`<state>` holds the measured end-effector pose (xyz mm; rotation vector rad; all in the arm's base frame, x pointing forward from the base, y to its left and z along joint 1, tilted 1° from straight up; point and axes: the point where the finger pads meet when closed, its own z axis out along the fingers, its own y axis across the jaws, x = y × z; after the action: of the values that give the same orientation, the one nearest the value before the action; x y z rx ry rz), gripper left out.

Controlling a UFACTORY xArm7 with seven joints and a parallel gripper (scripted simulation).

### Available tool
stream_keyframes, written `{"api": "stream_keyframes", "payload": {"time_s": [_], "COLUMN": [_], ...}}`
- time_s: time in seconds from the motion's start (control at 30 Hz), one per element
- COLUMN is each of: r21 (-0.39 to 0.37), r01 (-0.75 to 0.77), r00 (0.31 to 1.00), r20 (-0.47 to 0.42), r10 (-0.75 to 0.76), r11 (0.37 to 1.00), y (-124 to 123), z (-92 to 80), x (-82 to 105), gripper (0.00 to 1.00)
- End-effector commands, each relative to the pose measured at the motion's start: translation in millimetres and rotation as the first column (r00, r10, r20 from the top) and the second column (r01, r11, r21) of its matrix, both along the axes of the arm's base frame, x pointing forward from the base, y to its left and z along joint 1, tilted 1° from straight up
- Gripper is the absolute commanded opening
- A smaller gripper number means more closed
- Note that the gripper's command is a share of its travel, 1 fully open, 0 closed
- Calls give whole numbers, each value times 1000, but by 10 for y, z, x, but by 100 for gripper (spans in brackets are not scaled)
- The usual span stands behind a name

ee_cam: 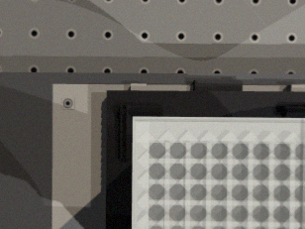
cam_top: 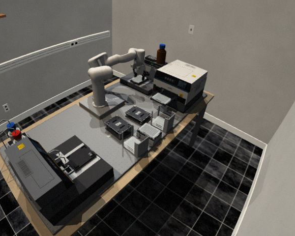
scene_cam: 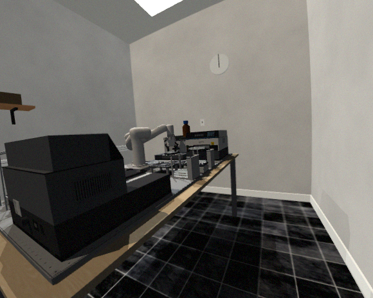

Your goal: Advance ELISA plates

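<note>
Far end of the surface [cam_top: 66, 132]: the arm [cam_top: 99, 76] reaches over a low dark instrument [cam_top: 127, 82] beside the large white-topped unit [cam_top: 183, 72]. A brown bottle with blue cap [cam_top: 161, 54] stands just behind, close to the wrist. A white well plate [cam_top: 161, 98] sits on the tray in front of the white-topped unit. Mid-surface: two dark nests [cam_top: 118, 124], two grey-walled racks [cam_top: 168, 119] holding plates, and another white plate [cam_top: 149, 130] between the racks. Near end: a big dark housing [cam_top: 33, 175].

The gripper [cam_top: 143, 76] hangs right over a white plate [cam_top: 138, 79] lying on the low dark instrument. The wrist view shows that plate's corner [ee_cam: 218, 172] flat inside a dark frame [ee_cam: 116, 128]. Fingers stand fully apart, holding nothing; they are out of the wrist view, so contact with the plate's sides cannot be told. Label not readable.
</note>
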<state>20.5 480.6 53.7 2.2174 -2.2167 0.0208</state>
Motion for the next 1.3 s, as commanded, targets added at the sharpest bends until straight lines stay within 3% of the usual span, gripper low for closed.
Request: {"api": "stream_keyframes", "payload": {"time_s": [0.0, 0.57, 1.27], "r21": [4, 3, 3], "r01": [0, 0, 0], "r00": [1000, 1000, 1000], "r20": [0, 0, 0], "r10": [0, 0, 0], "r11": [1000, 1000, 1000], "y": [6, 6, 9], "z": [15, 40, 294], "x": [-2, -2, -3], "gripper": [100, 100, 100]}}
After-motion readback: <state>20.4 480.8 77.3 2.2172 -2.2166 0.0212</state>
